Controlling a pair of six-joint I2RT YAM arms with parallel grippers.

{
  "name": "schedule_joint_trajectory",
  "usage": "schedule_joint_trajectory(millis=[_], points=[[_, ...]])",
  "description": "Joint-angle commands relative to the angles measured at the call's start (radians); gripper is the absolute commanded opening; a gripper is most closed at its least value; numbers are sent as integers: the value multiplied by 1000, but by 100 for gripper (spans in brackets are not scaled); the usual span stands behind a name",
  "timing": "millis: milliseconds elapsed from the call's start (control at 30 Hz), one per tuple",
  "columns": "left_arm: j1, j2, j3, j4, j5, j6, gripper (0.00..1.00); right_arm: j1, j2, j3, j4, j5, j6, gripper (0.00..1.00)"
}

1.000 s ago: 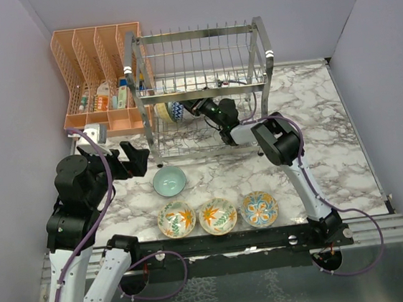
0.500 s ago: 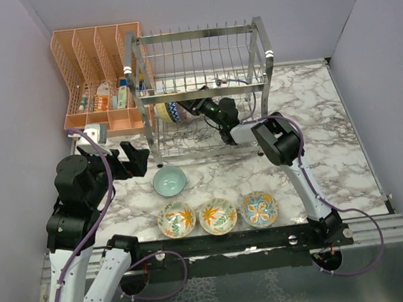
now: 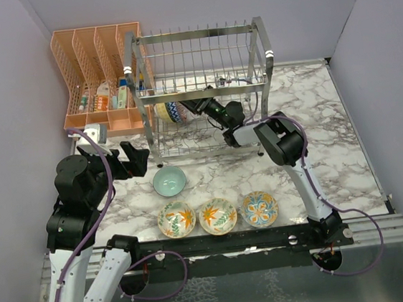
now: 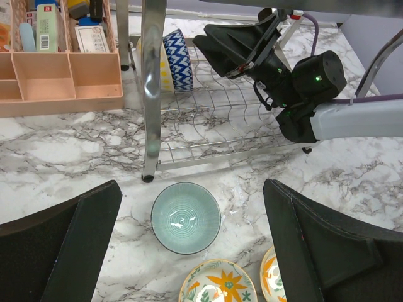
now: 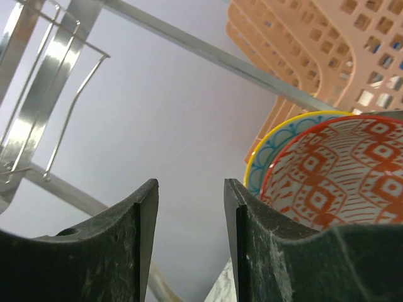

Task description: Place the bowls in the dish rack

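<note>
My right gripper hangs open and empty inside the dish rack's lower tier; the red-patterned bowl stands on edge just beside one finger, against the yellow-rimmed bowl

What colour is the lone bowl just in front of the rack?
Pale teal bowl; clearest in left wrist view.

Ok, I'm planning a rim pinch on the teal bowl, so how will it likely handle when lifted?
The teal bowl shows bright glints inside, so it looks glazed and probably slippery at the rim. It seems rigid ceramic, likely to chip if knocked against the dish rack post. Standing upright on the table, it should slide rather than roll.
</note>
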Motion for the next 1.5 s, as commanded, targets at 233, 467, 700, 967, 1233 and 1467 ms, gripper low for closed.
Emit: schedule_joint_trajectory(millis=[233, 467, 700, 967, 1233, 1467], points=[[-3, -6, -13, 30, -21, -22, 99, 5, -132, -104, 123, -146, 74, 46], [-2, -20, -18, 34, -20, -42, 99, 10, -163, -96, -35, -396, 157, 45], [-3, -30, -15, 29, -16, -56, 99, 11, -315, -266, -173, -550, 97, 45], [-3, -45, -3, 21, -19, -62, 99, 29, -502, -401, -523, -627, -125, 45], [-3, -71, 15, -1, -18, -69, 99, 103, -592, -407, -902, -690, -369, 46], [-3, -80, 18, -13, -21, -71, 99, 160, -695, -491, -1044, -561, -476, 47]])
